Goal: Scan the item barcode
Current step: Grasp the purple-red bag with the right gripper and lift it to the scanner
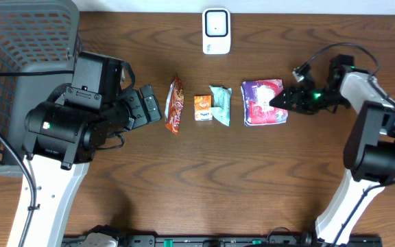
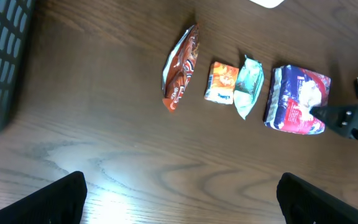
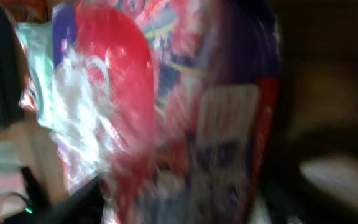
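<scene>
Bag (image 1: 263, 103) lies flat on table (image 1: 204, 185), right of teal pack (image 1: 220, 104). It looks soft, light and probably slippery, so pinch its right edge. Right gripper (image 1: 278, 101) is there, grip unclear. Left gripper (image 1: 152, 106) gapes empty.

Four items lie in a row across the middle of the table (image 1: 197, 192), left to right: a packet (image 1: 175, 104), a carton (image 1: 203, 108), a pouch (image 1: 220, 105) just beside it, and a bag (image 1: 260, 103) at the right end. Behind the row, at the far edge, stands the scanner (image 1: 216, 31). A basket (image 1: 19, 75) sits at the far left corner. My left gripper (image 1: 151, 106) is just left of the packet, and my right gripper (image 1: 278, 101) meets the bag's right side.
</scene>
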### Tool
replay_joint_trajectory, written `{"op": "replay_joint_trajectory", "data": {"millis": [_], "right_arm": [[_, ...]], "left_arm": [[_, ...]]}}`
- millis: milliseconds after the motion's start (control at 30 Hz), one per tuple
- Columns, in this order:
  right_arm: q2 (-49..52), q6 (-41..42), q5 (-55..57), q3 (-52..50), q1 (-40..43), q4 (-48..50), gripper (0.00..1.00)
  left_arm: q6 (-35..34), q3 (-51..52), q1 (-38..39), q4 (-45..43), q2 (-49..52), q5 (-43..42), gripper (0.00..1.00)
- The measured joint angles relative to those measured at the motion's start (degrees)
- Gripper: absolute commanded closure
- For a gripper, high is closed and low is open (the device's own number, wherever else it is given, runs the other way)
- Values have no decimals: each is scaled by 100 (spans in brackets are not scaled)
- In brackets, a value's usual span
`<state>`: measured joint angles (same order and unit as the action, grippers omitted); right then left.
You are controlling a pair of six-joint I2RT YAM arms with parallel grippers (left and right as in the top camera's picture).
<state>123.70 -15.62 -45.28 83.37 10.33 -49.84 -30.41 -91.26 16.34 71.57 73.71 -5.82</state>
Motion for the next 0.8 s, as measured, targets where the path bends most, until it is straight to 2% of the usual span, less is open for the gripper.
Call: {"op": "replay_joint_trajectory", "data": {"millis": [67, 100, 133, 167, 400, 533, 633, 667, 800], "right_arm": [[9, 39, -28, 0, -57, 57, 66], [9, 74, -44, 4, -74, 96, 77], [9, 101, -63, 7, -83, 138, 95], [9, 140, -83, 9, -83, 153, 99], [9, 407, -74, 90, -83, 79, 99], [-114, 828, 719, 448, -208, -247, 99], [-520, 1307, 1989, 754, -494, -472, 99], [-960, 1674, 3237, 931, -839, -560, 99], [-1508, 2439, 6188, 1064, -1792, -879, 99]], "left_arm": [[0, 0, 0, 0, 0, 0, 2], [0, 0, -2, -2, 0, 0, 2], [0, 0, 0, 0, 0, 0, 2], [0, 0, -2, 0, 0, 0, 2], [0, 0, 0, 0, 0, 0, 2], [0, 0, 0, 0, 0, 0, 2], [0, 0, 0, 0, 0, 0, 2], [0, 0, 0, 0, 0, 0, 2], [0, 0, -2, 2, 0, 0, 2]]}}
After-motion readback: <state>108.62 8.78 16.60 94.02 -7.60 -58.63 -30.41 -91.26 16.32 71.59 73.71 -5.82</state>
